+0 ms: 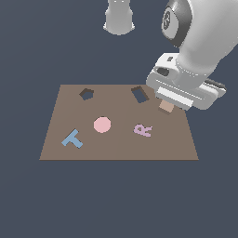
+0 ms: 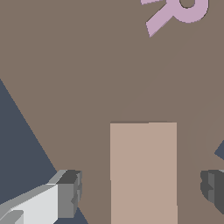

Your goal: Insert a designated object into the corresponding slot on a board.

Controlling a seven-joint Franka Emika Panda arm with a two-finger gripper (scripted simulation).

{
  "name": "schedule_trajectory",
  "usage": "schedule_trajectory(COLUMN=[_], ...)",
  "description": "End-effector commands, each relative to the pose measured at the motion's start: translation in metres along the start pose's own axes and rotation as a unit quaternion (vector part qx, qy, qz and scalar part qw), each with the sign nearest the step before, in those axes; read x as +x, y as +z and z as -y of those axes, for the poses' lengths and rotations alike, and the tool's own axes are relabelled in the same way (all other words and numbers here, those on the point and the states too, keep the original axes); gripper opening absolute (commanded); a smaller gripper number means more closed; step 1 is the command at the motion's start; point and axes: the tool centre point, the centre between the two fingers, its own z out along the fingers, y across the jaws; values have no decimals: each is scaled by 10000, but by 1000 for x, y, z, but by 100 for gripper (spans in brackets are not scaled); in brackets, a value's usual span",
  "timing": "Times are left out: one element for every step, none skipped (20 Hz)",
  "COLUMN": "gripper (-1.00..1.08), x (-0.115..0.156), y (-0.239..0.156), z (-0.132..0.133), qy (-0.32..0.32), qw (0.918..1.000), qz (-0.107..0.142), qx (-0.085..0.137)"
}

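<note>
Tan block (image 1: 166,107) sits on the board (image 1: 116,146) near its far right corner as the exterior view shows it, just inside the right edge. Only its lower part shows in that view; the gripper (image 1: 173,103) body covers the rest.

Wrist view: block (image 2: 143,173) lies flat between the two fingertips (image 2: 70,194), with clear board visible on both sides of it. Jaws are spread wide and not touching the block. Whether the fingertips reach down to board level, can't tell.

Slot (image 1: 140,94): dark four-sided cut-out, just beside the block toward the exterior view's left, close to the far edge of the board. It's rotated relative to the board's edges. Block and slot are apart, nothing in the slot.

Other things on the board:
- dark pentagon cut-out (image 1: 86,93) near the far left corner, well apart from the slot
- pink disc (image 1: 102,124) around the middle
- lilac letter R (image 1: 143,129) between the disc and the right edge, nearer the front than the block; part of it also shows in the wrist view (image 2: 177,12)
- blue T-shaped piece (image 1: 72,139) near the front left corner

Board is brown, flat, on a dark blue-grey floor (image 1: 116,200). White arm (image 1: 204,42) comes in from the exterior view's upper right and hangs over the far right corner. Grey robot base (image 1: 119,18) stands beyond the far edge.
</note>
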Motion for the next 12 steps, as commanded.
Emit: schedule_trajectory(gripper=[100,100,100,100,100,100,100,100,100,100,100,100], x=[1,1,1,2,1,1,1,1,2,1,1,2], y=[-1,-1,-1,-1,-1,-1,0,2,5,9,12,15], z=[-1,-1,-1,-2,-1,-1,-1,-1,-2,-1,-2,-2], qy=[-4,-15,-22,-22,-17,-17,-17,-17,-17,-21,-21,-21], qw=[10000,10000,10000,10000,10000,10000,10000,10000,10000,10000,10000,10000], qz=[-1,0,0,0,0,0,0,0,0,0,0,0], qx=[1,1,1,1,1,1,1,1,1,1,1,1])
